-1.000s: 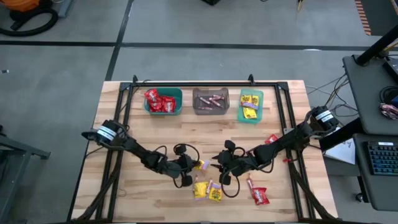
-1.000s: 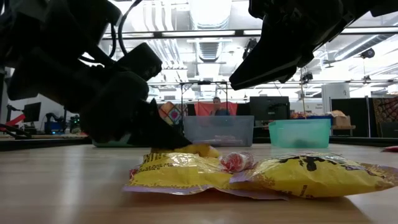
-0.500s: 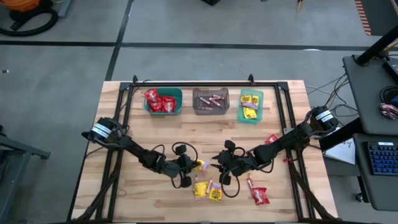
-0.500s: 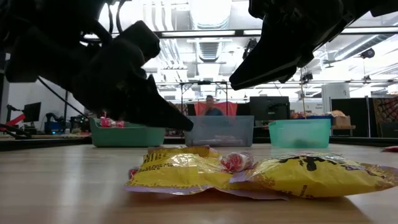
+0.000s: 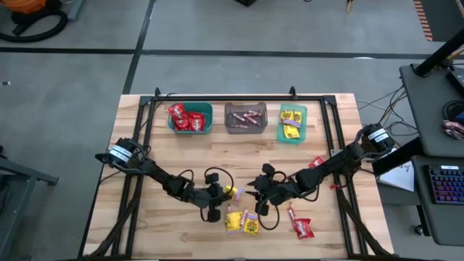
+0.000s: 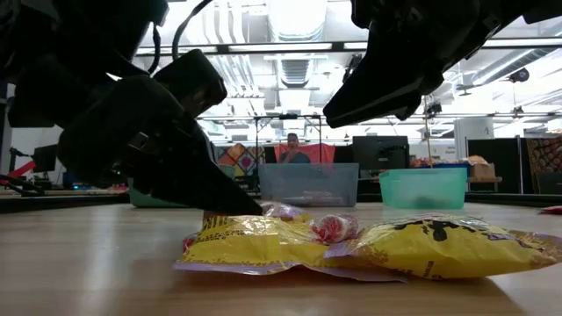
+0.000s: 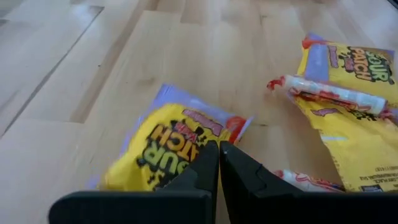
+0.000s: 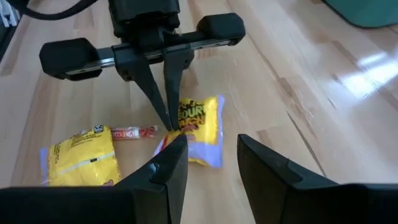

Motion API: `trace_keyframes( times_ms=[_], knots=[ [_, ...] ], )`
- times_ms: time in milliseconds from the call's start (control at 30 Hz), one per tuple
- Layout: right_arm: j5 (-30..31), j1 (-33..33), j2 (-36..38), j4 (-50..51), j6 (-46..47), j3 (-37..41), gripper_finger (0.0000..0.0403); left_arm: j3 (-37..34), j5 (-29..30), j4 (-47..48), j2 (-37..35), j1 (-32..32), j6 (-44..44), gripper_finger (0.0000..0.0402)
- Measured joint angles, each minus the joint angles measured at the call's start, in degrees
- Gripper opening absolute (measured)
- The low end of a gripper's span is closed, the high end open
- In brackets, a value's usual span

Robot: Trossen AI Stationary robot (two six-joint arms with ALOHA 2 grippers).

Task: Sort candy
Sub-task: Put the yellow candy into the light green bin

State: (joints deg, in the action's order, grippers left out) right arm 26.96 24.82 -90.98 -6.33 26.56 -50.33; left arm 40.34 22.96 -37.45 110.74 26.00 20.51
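Observation:
My left gripper (image 5: 217,200) is shut and low over the table's middle, fingertips at a yellow packet (image 5: 230,192) that lies flat on the wood. The left wrist view shows this packet (image 7: 161,149) under the gripper (image 7: 218,149). My right gripper (image 5: 256,200) is open just right of it and hovers above the table (image 6: 395,70), touching nothing. Two more yellow packets (image 5: 233,220) (image 5: 251,225) and a pink stick (image 5: 244,214) lie nearer the table's near edge. Red packets (image 5: 302,229) (image 5: 317,162) lie to the right. My left gripper touches the yellow packet at its edge (image 8: 177,127) with its shut fingertips (image 7: 211,152), slanting down from the table's left. The packet lies flat on the table. I cannot tell whether any wrapper is caught between the fingers.
Three bins stand along the far edge: a teal one (image 5: 191,127) with red packets, a grey one (image 5: 244,127) with pink sticks, a green one (image 5: 292,136) with yellow packets. Bare wood lies between them and the grippers. A person shows in the room beyond (image 6: 291,149).
My left gripper rose off the table about half a second ago, then came back down onto the yellow packet. The packet stayed flat but turned a little. My right gripper kept still.

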Motion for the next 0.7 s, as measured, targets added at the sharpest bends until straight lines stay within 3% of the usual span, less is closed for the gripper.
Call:
trace_keyframes(
  times_ms=[433,700],
  knots=[
    [-0.4,-1.1,0.0,-0.9,3.4,0.0,0.013,0.0,0.0,0.6,-3.2,1.3,-2.0,0.0],
    [-1.1,-2.0,-2.5,-3.3,-1.7,0.0,0.013,0.0,0.0,4.5,-4.0,2.1,-1.8,0.0]
  ],
)
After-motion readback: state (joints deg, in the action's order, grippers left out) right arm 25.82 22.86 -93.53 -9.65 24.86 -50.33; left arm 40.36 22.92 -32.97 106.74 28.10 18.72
